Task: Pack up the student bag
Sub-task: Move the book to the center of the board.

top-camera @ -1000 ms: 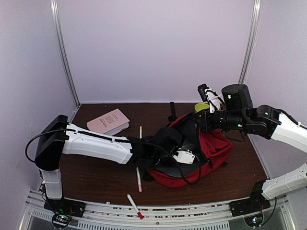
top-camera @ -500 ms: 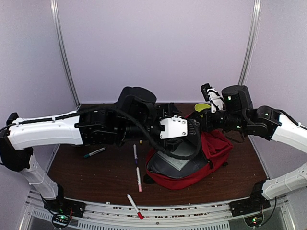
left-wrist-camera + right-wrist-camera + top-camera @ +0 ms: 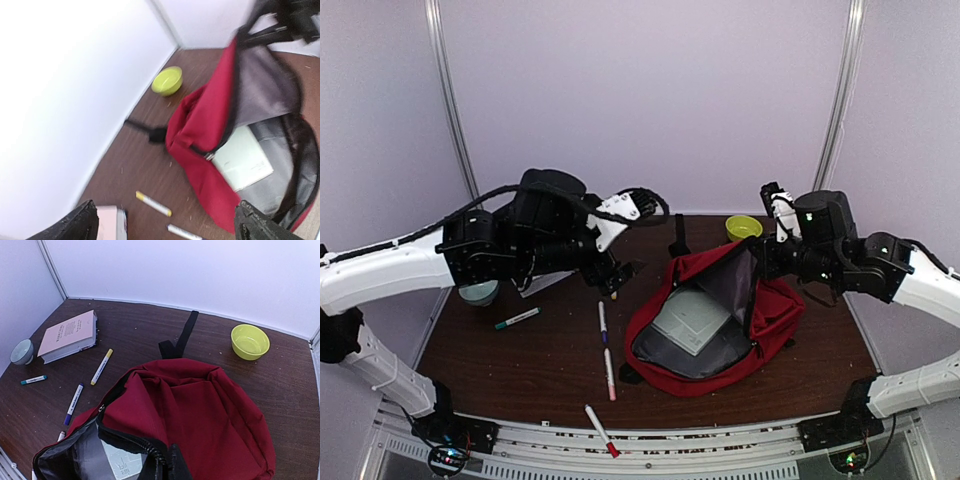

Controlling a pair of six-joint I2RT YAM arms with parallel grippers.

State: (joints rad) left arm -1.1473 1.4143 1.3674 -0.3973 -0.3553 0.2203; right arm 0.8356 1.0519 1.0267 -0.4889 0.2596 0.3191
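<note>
The red student bag (image 3: 720, 320) lies open at the table's middle right, grey lining showing, with a grey-white book (image 3: 690, 322) inside. My right gripper (image 3: 760, 262) is shut on the bag's black zipper edge and holds the flap up; the right wrist view shows the gripper (image 3: 172, 465) on the bag (image 3: 200, 410). My left gripper (image 3: 617, 272) hangs open and empty left of the bag, above the table. In the left wrist view the gripper (image 3: 168, 222) is wide apart over a yellow marker (image 3: 153, 204), with the bag (image 3: 210, 130) to the right.
A pink book (image 3: 70, 335) lies at the back left, mostly under my left arm. A yellow-green bowl (image 3: 743, 227) stands behind the bag, a grey-blue bowl (image 3: 478, 292) at the left. A teal marker (image 3: 517, 318), a blue marker (image 3: 602, 322) and two red-tipped markers (image 3: 610, 375) lie in front.
My left arm has come up out of the bag and swung left over the table, leaving the grey-white book inside. My right gripper still holds the flap, shifted slightly right.
</note>
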